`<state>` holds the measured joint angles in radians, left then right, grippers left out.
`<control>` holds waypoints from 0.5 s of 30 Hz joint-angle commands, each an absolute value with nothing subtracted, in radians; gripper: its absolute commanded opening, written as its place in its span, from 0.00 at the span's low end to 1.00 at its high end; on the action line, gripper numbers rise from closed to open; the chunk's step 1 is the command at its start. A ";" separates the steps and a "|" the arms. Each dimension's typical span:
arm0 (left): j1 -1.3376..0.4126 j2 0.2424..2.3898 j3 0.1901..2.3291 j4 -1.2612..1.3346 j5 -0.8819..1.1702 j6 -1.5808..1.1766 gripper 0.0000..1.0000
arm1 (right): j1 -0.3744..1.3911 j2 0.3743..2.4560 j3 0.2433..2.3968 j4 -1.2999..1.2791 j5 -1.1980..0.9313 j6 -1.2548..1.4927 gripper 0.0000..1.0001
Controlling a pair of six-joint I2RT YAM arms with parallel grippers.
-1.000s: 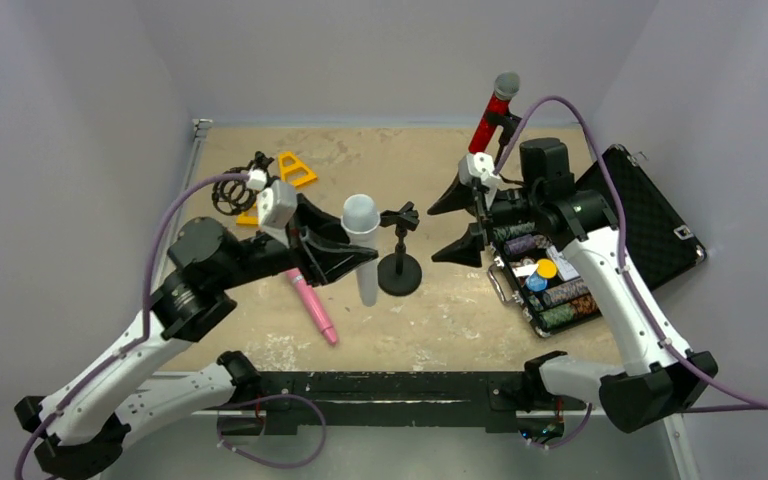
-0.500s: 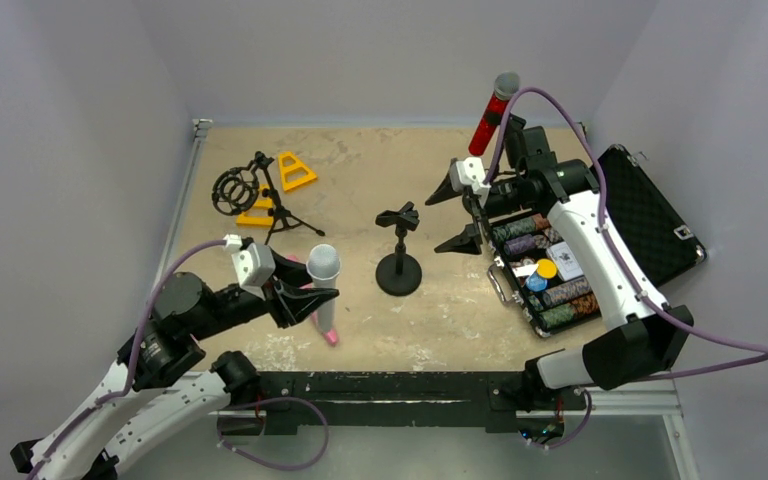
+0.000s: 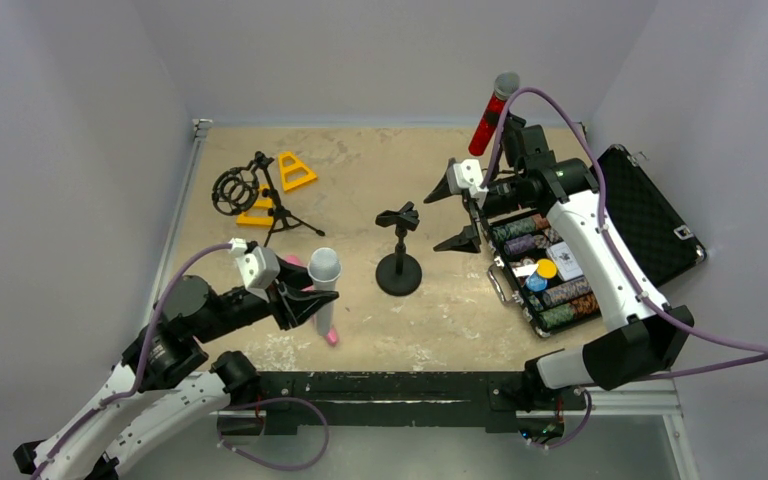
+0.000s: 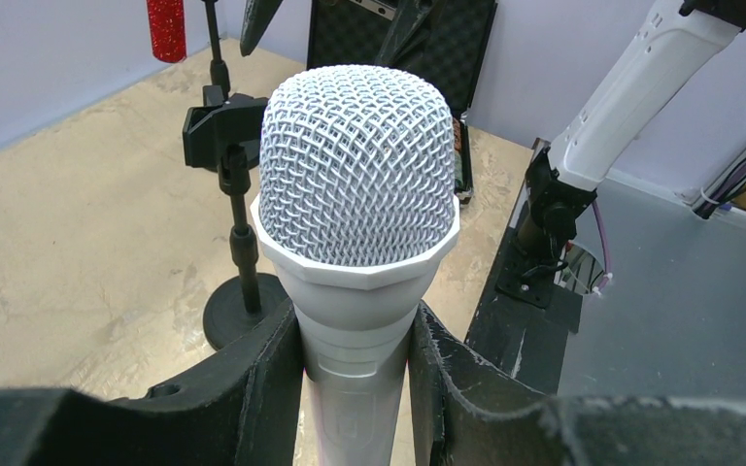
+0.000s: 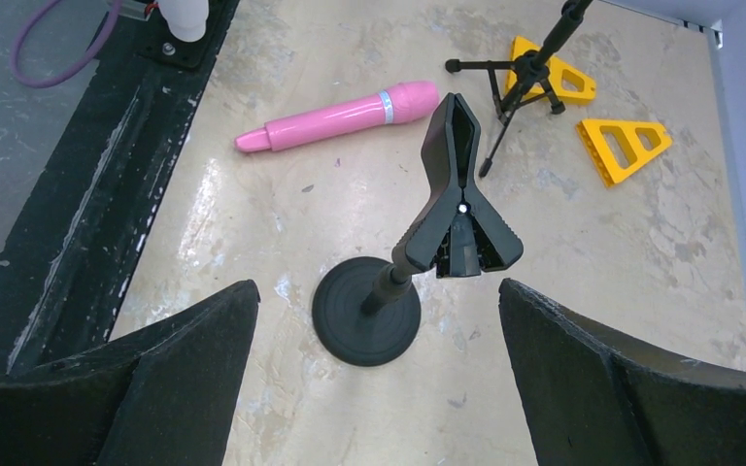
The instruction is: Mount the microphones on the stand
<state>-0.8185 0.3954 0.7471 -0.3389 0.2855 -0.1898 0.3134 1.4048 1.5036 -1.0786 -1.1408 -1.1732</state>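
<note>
The white mic (image 4: 357, 194) stands upright in the left gripper (image 4: 355, 388), whose jaws clamp its handle just below the mesh head. Under those jaws, the pink mic (image 5: 340, 115) lies flat on the table. The clip stand (image 3: 399, 255) is ahead of the left jaws and off to their right, its clip empty. The right gripper (image 3: 442, 218) hangs with its jaws spread wide, holding nothing. In the right wrist view the stand's clip sits between the two fingertips and below them. The red mic (image 3: 488, 120) rises tilted behind the right gripper, its lower end in plain view left of the arm. Just right of those jaws, a black case (image 3: 650, 215) lies open, with rows of chips (image 3: 545, 295) and a few small pieces in its tray. A tripod (image 3: 260, 195) and yellow wedges (image 3: 296, 170) sit well beyond the left jaws.
</note>
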 commanded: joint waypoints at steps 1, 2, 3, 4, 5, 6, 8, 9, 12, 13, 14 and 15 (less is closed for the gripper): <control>-0.813 0.391 0.742 -0.296 0.281 -0.175 0.00 | 0.318 1.409 1.546 -1.097 -1.129 -1.222 0.96; -0.813 0.392 0.741 -0.296 0.281 -0.175 0.00 | 0.319 1.413 1.549 -1.101 -1.127 -1.229 0.96; -0.813 0.392 0.741 -0.296 0.281 -0.175 0.00 | 0.320 1.414 1.552 -1.107 -1.126 -1.235 0.96; -0.813 0.390 0.740 -0.296 0.280 -0.174 0.00 | 0.323 1.416 1.553 -1.110 -1.125 -1.238 0.96; -0.813 0.390 0.739 -0.296 0.280 -0.173 0.00 | 0.324 1.419 1.556 -1.113 -1.125 -1.240 0.96; -0.813 0.391 0.739 -0.296 0.281 -0.173 0.00 | 0.326 1.420 1.557 -1.114 -1.123 -1.245 0.96; -0.813 0.390 0.739 -0.296 0.282 -0.173 0.00 | 0.331 1.423 1.560 -1.120 -1.119 -1.254 0.96; -0.813 0.390 0.739 -0.295 0.283 -0.172 0.00 | 0.333 1.424 1.563 -1.123 -1.116 -1.257 0.96; -0.814 0.391 0.738 -0.291 0.287 -0.168 0.00 | 0.337 1.436 1.579 -1.134 -1.107 -1.267 0.96; -0.814 0.390 0.737 -0.289 0.287 -0.166 0.00 | 0.339 1.441 1.587 -1.144 -1.104 -1.274 0.96; -0.813 0.393 0.735 -0.286 0.285 -0.161 0.00 | 0.340 1.449 1.596 -1.160 -1.100 -1.290 0.96; -0.813 0.394 0.733 -0.284 0.284 -0.155 0.00 | 0.342 1.458 1.607 -1.174 -1.099 -1.302 0.96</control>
